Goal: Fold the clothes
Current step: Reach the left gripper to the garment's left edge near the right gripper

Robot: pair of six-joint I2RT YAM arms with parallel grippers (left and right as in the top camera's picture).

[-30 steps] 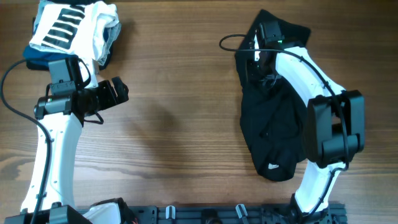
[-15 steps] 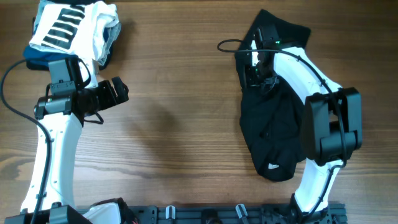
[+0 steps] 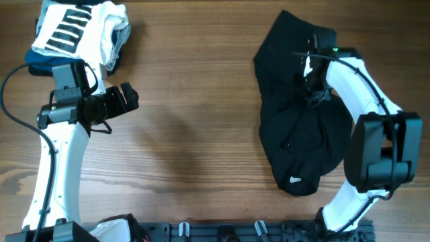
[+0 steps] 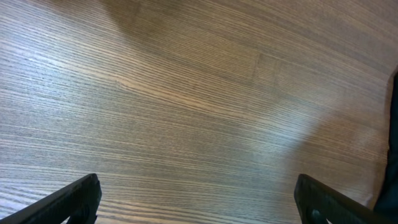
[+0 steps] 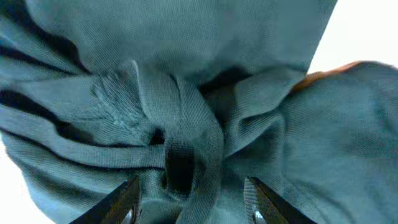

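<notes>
The black garment (image 3: 295,148) lies crumpled on the right side of the wooden table, with a small white print near its lower end. My right gripper (image 3: 310,84) is moving just above its upper right part. In the right wrist view the fingers (image 5: 194,202) stand apart, with a bunched fold of the fabric (image 5: 186,62) between them. My left gripper (image 3: 134,99) is open and empty over bare wood at the left, far from the garment. Its fingers (image 4: 199,205) are spread wide. A sliver of the black garment (image 4: 393,155) shows at the right edge of the left wrist view.
A folded pile of white, black-striped and blue clothes (image 3: 77,30) sits at the back left corner, just behind my left arm. A black rail (image 3: 255,232) runs along the front edge of the table. Bare wood (image 3: 195,121) lies between the two arms.
My right gripper has moved from the garment's upper left part to its upper right part. The garment's outline has hardly changed. The left arm has not moved.
</notes>
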